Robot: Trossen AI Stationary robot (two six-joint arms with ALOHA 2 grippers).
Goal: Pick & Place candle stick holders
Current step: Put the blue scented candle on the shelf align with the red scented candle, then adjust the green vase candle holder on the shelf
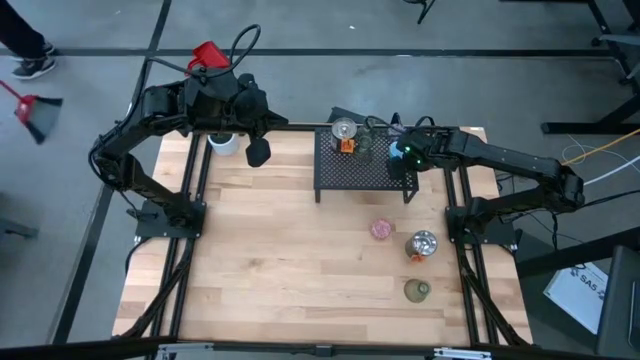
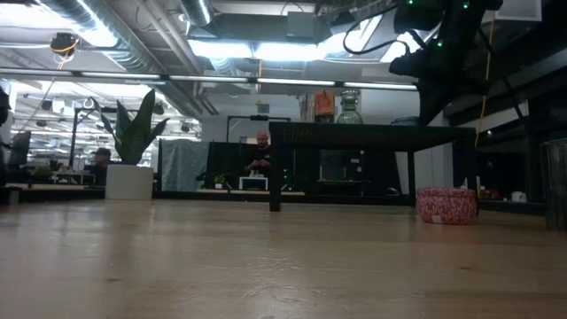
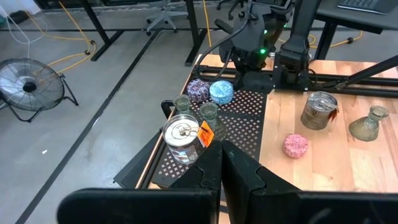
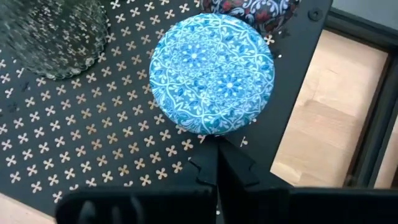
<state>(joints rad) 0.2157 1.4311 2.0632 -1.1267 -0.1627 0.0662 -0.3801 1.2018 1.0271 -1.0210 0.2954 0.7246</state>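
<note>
Blue holder [image 4: 211,71]: round, flat-topped, white-on-blue tile pattern, on the black mesh rack [image 4: 81,149] at its far right corner, touching a purple-speckled holder [image 4: 249,9]. Silvery holder [image 3: 182,138] with orange tag [image 3: 206,131] plus two olive glass holders [image 3: 209,113] also on rack. Pink holder [image 1: 381,229], second silvery holder [image 1: 422,243], olive holder [image 1: 417,290] on the surface in front of rack. No legible writing on holders. Right end effector [image 4: 217,165] closed, empty, just above rack beside blue holder. Left end effector [image 3: 222,163] closed, empty, raised left of rack.
</note>
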